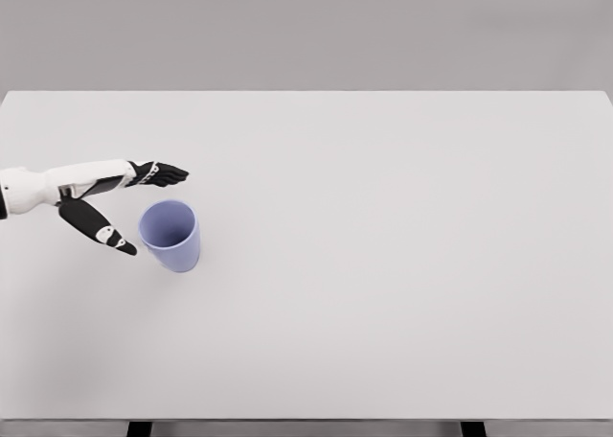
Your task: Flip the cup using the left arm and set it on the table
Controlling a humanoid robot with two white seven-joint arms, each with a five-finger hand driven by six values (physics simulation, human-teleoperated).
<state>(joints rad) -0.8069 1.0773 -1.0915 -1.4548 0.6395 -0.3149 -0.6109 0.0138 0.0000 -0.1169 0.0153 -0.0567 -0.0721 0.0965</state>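
A pale blue cup (170,235) is seen on the left part of the white table (383,264), standing with its open mouth turned upward and toward the camera, so that the inside wall is visible. It is set well in from the table's near and far edges, and a faint shadow is cast beneath it on the tabletop.

Just to the left of the cup, the left hand (113,202) is held at the end of a white forearm that comes in from the picture's left edge. The hand is spread wide and nothing is held in it: the dark fingers (165,175) are stretched out together above and behind the cup's rim, while the thumb (101,229) is pointed down toward the cup's left side. The thumb tip is seen very near the cup's rim, but whether it touches cannot be told. The cup is flanked by the hand rather than enclosed by it.
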